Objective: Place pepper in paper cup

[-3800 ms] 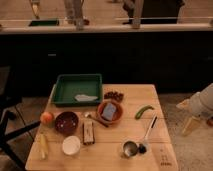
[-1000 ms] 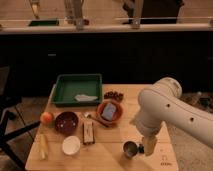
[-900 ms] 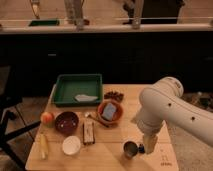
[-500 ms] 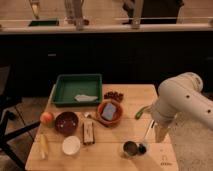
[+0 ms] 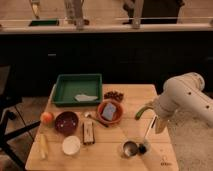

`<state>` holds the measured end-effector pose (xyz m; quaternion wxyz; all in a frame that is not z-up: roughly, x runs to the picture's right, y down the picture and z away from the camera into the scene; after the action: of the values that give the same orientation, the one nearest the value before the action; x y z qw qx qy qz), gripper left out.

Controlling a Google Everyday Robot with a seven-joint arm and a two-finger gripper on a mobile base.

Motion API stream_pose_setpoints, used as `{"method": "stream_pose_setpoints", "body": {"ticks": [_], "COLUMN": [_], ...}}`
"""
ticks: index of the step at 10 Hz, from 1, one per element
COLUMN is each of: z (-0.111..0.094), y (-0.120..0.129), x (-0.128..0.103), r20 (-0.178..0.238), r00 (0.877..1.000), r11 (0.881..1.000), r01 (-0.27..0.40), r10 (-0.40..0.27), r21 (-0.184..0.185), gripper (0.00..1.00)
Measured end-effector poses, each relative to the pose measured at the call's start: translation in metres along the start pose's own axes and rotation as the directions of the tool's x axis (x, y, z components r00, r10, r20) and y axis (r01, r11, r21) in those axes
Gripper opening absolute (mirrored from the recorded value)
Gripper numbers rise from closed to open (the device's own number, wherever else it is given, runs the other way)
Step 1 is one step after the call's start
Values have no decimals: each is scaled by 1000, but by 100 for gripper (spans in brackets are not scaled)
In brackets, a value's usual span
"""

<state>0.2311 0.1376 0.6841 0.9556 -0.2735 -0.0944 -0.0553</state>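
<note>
A light wooden surface (image 5: 107, 160) carried everything. The small, slender, curved green pepper (image 5: 142, 112) lay near the right edge, just left of the robot's white arm (image 5: 186, 99). The end effector (image 5: 159, 123) hung below that arm, just right of the pepper and above a long pale utensil (image 5: 148, 133). It was wide open, but I cannot tell whether it touched the pepper.

The small white round paper cup (image 5: 71, 145) stood near the front left, well apart from the pepper. A dark red bowl (image 5: 66, 122) sat just behind the cup, a yellow cob (image 5: 44, 146) to its left and a brown bar (image 5: 89, 133) to its right. A shiny metal cup (image 5: 130, 148) stood at the front, near the utensil's dark end. A green rectangular tray (image 5: 65, 80) sat at the back left, and an orange bowl (image 5: 110, 111) holding a blue item sat mid-surface.
</note>
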Motion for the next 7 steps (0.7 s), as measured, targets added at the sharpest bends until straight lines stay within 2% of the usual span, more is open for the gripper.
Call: {"method": "stream_pose_setpoints", "body": {"ticks": [3,7], "z": [12,23], "y": [-19,-50], "x": [0,-4], "r20": [22,43], "r00": [1000,998], "r11": [998,995], "r01": [18,43], "r10": [-19,-47], "r21": [56,94], "gripper": [80,80]}}
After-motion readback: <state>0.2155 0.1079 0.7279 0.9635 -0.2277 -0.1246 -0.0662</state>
